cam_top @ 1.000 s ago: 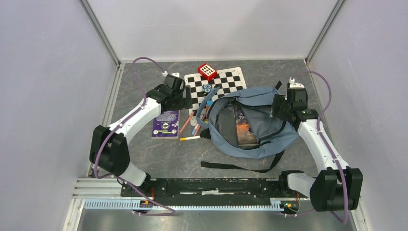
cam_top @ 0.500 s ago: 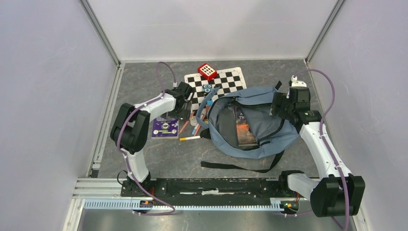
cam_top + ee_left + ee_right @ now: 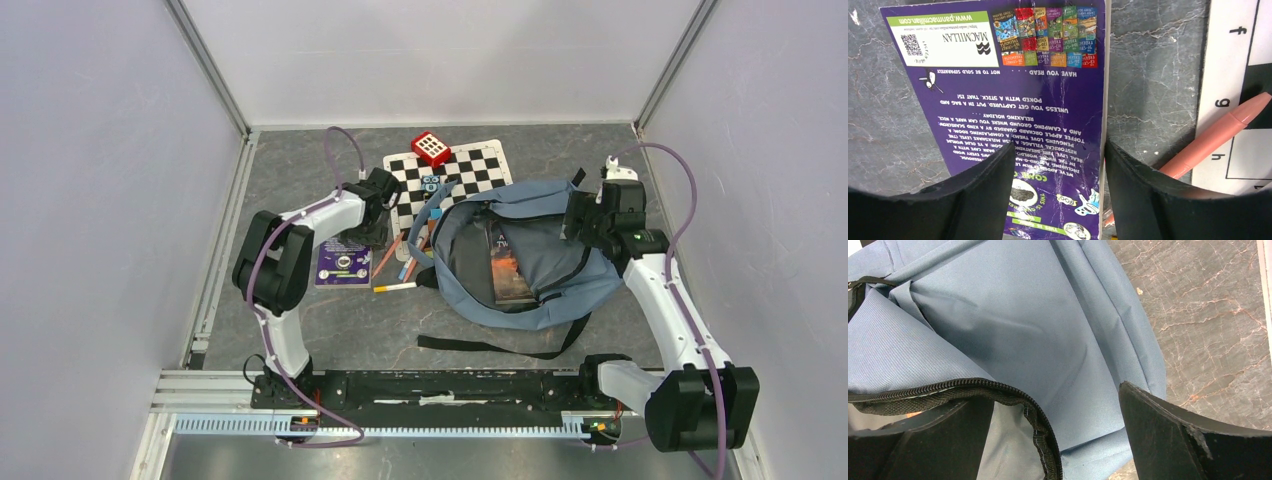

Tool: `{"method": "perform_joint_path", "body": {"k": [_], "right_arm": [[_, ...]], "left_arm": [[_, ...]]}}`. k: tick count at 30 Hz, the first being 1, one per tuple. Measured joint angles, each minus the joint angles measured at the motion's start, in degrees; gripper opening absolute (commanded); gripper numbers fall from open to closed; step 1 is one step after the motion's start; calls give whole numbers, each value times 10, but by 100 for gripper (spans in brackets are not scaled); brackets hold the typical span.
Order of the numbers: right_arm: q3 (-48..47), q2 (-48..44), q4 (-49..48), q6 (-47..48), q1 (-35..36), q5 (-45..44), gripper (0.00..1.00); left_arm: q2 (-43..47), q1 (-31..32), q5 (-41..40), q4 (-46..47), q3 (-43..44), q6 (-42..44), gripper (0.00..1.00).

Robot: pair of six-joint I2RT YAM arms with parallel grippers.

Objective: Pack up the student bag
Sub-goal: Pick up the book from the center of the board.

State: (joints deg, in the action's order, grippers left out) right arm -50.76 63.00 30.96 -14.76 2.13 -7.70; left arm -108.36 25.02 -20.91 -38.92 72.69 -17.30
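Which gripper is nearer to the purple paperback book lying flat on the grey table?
Left. The left gripper hangs over the purple paperback book, fingers astride its edge; the right gripper is across, at the zipper rim of the blue-grey fabric backpack.

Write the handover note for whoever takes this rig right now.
Left gripper: open, straddling the purple book's edge on the table, nothing gripped.
Right gripper: open over the student bag's zipper rim.
Done: bag lies open, one dark book inside.
To do: purple book, pens, red block and chessboard mat are outside the bag.
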Motion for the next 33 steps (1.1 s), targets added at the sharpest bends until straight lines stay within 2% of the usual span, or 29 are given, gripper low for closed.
{"method": "perform_joint_path", "body": {"k": [2,6,14,26,33], "right_arm": [[-1,-1,0,0,0,0,98],[-3,-6,-1,0,0,0,98],[-16,-36,-1,7,0,-7,98],[-58,-72,-3,39,0,-35,98],[-111,-71,-10,50,0,28,98]], "left_arm": [[-2,-2,0,-2,2,2,58],[-2,-2,5,-2,8,7,33],[40,-8,16,24,-20,19,2],[159,-15,16,26,-50,25,2],[240,-17,21,23,-65,22,2]]}}
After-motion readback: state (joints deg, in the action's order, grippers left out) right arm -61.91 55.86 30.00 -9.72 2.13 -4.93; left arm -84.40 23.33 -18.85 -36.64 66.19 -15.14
